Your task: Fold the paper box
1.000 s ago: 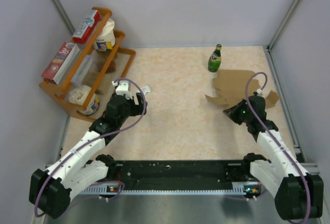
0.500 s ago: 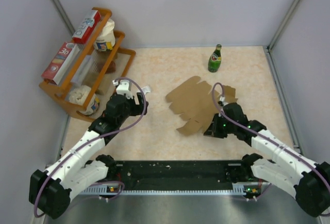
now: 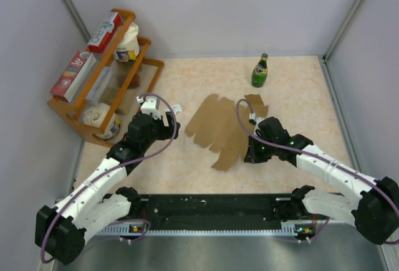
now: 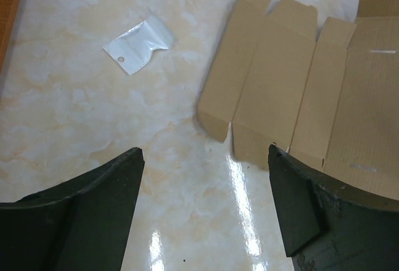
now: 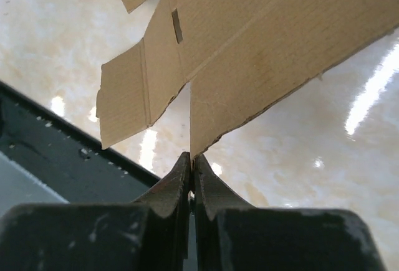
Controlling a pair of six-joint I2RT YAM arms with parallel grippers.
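Observation:
The paper box (image 3: 221,128) is a flat, unfolded brown cardboard sheet with flaps and tabs, spread in the middle of the table. My right gripper (image 3: 251,153) is shut on the edge of one of its flaps at the sheet's near right side; in the right wrist view the cardboard (image 5: 262,47) rises from between the closed tips (image 5: 191,157). My left gripper (image 3: 171,112) hovers open to the left of the sheet with nothing between its fingers. In the left wrist view the box (image 4: 299,96) lies ahead and to the right of the open gripper (image 4: 204,152).
A green bottle (image 3: 259,71) stands at the back, right of centre. An orange wooden rack (image 3: 134,59) with red-and-white cartons and tubs stands at the back left. A small clear plastic bag (image 4: 137,43) lies on the table by the left gripper. Grey walls enclose the table.
My right arm has dragged the cardboard sheet from the far right, near the bottle, leftwards to the table's middle. The left arm has stayed still and open.

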